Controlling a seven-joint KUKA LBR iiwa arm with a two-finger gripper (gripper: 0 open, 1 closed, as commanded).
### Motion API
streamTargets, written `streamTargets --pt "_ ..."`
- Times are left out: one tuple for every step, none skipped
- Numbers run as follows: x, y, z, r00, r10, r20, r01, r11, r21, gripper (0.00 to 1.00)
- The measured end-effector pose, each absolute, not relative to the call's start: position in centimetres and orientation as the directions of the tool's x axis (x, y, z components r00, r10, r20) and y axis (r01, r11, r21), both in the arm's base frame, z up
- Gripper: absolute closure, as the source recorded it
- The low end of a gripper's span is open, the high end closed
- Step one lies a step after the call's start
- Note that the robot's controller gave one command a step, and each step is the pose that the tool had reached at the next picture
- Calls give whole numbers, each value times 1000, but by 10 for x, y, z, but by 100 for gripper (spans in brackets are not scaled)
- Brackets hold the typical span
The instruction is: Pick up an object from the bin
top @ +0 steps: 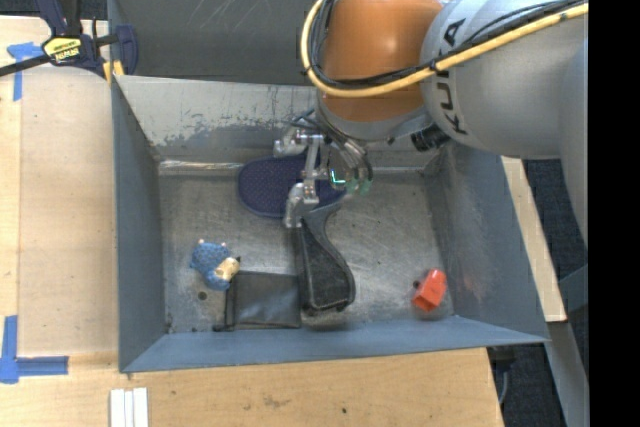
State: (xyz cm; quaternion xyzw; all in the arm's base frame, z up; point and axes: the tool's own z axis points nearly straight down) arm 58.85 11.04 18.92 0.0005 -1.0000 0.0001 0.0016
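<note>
in the camera view you see the pincer [312, 183] down in the bin [140, 215], toward the back at the middle. it hangs over the spot where the right edge of a dark blue oval pad [262, 187] meets the top end of a long dark grey handle [322, 270] that runs toward the front. you cannot tell if the pincer is apart or together. a flat black pouch [262, 302] touches the handle's left side, a blue and yellow toy [212, 262] lies near it, and a small red piece [430, 290] sits well apart at the front right.
</note>
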Motion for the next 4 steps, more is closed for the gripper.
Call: streamTargets --pt "607 71 120 -960 -281 -17 -281 960 1 0" --pt "604 68 114 -960 -280 -8 -280 960 0 100" --pt "604 68 114 -960 -279 -8 -279 960 0 0" --pt "592 96 137 -880 -474 -7 -474 880 -1 0"
